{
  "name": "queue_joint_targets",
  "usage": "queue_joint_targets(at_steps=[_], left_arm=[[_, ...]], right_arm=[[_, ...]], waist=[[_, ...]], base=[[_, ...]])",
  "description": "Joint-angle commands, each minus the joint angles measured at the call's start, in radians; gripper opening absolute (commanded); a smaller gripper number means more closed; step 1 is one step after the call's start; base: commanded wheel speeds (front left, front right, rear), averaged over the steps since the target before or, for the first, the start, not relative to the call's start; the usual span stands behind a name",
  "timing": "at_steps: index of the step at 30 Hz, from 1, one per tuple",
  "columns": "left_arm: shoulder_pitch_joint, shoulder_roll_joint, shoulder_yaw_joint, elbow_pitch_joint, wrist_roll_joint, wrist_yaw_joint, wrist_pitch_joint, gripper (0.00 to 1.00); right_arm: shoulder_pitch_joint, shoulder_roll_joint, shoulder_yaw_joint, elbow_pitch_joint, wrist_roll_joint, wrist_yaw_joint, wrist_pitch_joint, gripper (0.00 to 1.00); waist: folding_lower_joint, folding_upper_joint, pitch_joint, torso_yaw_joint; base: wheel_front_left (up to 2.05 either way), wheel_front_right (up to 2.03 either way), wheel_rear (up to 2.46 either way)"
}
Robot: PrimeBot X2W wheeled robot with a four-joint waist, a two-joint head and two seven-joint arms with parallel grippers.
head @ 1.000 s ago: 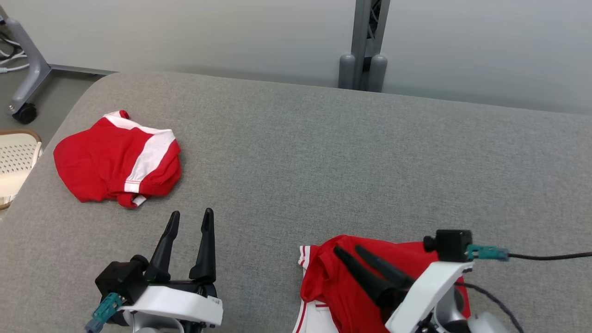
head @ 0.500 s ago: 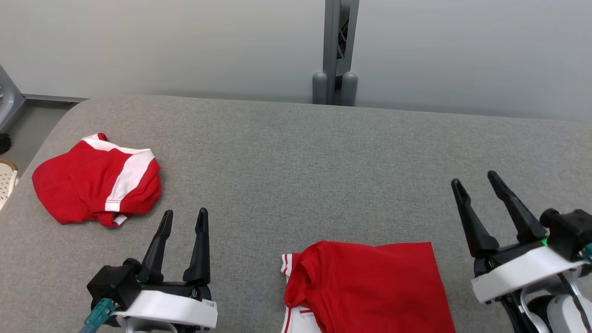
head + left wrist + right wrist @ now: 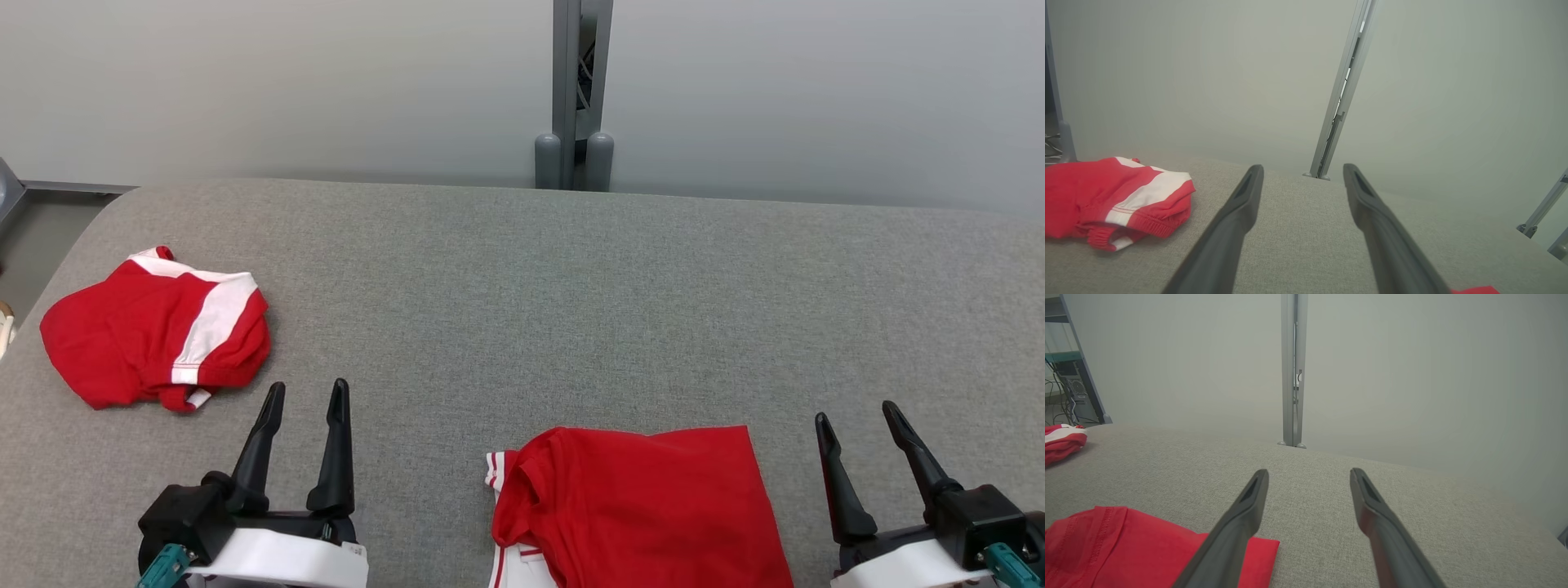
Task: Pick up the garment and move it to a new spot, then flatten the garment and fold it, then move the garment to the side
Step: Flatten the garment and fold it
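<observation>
While left gripper [image 3: 309, 384] and right gripper [image 3: 854, 411] stand empty, jaws apart, folded red garment [image 3: 645, 506] lies flat on grey table [image 3: 522, 286] between them, at near edge; bunched red-and-white garment [image 3: 155, 327] far left, well apart.

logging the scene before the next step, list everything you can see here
table: 1, grey fabric top, fills the foreground
crumpled garment: 1, red with a white band, on the table's left side
near garment: 1, red with white trim, lying fairly flat at the near edge, centre
post: 1, grey metal, behind the table's far edge
wall: 1, pale grey, background
left gripper: 1, dark jaws open, empty, lower left
right gripper: 1, dark jaws open, empty, lower right
</observation>
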Motion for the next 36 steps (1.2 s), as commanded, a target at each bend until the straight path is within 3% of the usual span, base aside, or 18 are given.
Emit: queue_joint_targets(at_steps=[1,13,14,15,23,36], left_arm=[[0.006,0.004,0.004,-0.003,0.007,0.002,-0.002,1.0],[-0.008,0.004,-0.011,0.004,-0.003,-0.007,-0.002,1.0],[-0.008,0.004,-0.013,0.005,-0.005,-0.006,-0.002,1.0],[-0.01,0.004,-0.015,0.004,-0.007,-0.006,-0.002,1.0],[-0.033,0.004,-0.033,0.003,-0.018,-0.003,-0.002,1.0],[-0.08,0.004,-0.075,0.016,-0.041,0.005,-0.002,1.0]], right_arm=[[0.0,-0.002,-0.001,0.005,-0.01,0.0,-0.009,1.0],[-0.027,0.01,-0.006,0.008,-0.021,0.0,-0.014,1.0],[-0.025,0.008,0.0,0.016,-0.016,0.0,-0.014,0.44],[-0.028,0.001,0.017,0.015,-0.016,0.0,-0.014,0.0],[-0.097,-0.033,0.17,0.064,0.014,0.0,-0.004,0.0],[-0.274,-0.112,0.438,0.262,0.148,0.0,0.085,0.0]], waist=[[0.0,0.0,0.0,0.0],[0.0,0.0,0.011,0.024],[0.0,0.0,0.014,0.028],[0.0,0.0,0.017,0.031],[0.0,0.0,0.068,0.066],[0.0,0.0,0.139,0.15]], base=[[0.0,0.0,0.0],[0.0,0.0,0.0],[0.0,0.0,0.0],[0.0,0.0,0.0],[0.0,0.0,0.0],[0.0,0.0,0.0]])
